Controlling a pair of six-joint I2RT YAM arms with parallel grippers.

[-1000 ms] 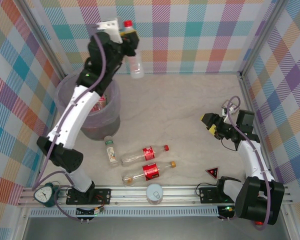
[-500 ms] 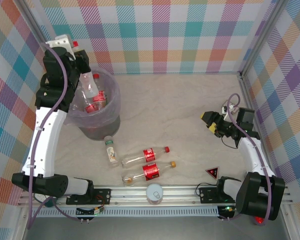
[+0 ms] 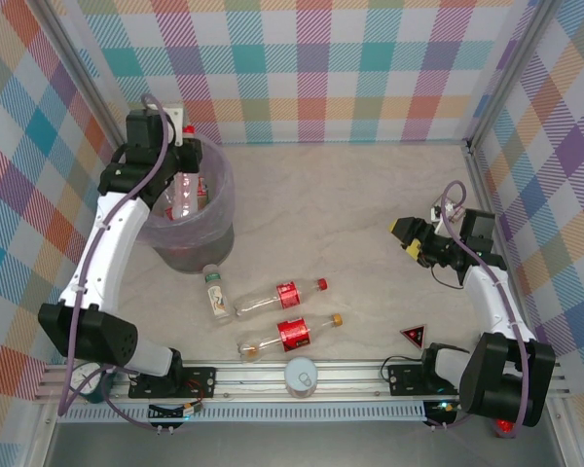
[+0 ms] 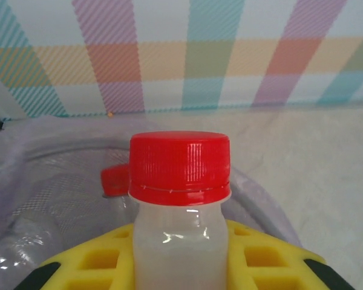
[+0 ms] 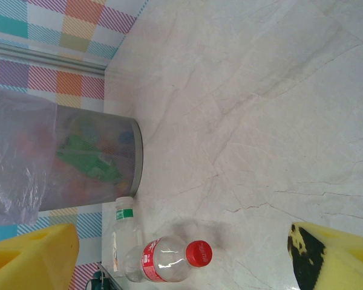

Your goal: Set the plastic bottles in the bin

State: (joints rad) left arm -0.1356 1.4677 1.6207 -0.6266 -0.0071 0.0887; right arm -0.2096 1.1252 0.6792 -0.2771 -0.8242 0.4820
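Observation:
My left gripper point(image 3: 175, 158) hangs over the bin point(image 3: 214, 229), a round pale-purple tub lined with a clear bag, and is shut on a milky plastic bottle point(image 4: 178, 241) with a red cap. In the left wrist view the yellow pads point(image 4: 263, 266) press the bottle's neck, and another red cap point(image 4: 114, 180) lies in the bin point(image 4: 42, 181) below. Three plastic bottles lie on the table: a white-capped one point(image 3: 216, 294), a red-capped one point(image 3: 280, 298) and an orange-capped one point(image 3: 290, 336). My right gripper point(image 3: 416, 240) stands open far to the right, holding nothing.
A red triangular object point(image 3: 414, 336) lies near the right arm's base. A white round object point(image 3: 300, 375) rests on the front rail. Checked walls close in the table on three sides. The right wrist view shows the bin point(image 5: 91, 163) and the red-capped bottle point(image 5: 163, 261).
My left arm has swung from the back middle to the left and lowered the red-capped bottle into the bin's mouth. The right arm has stayed still.

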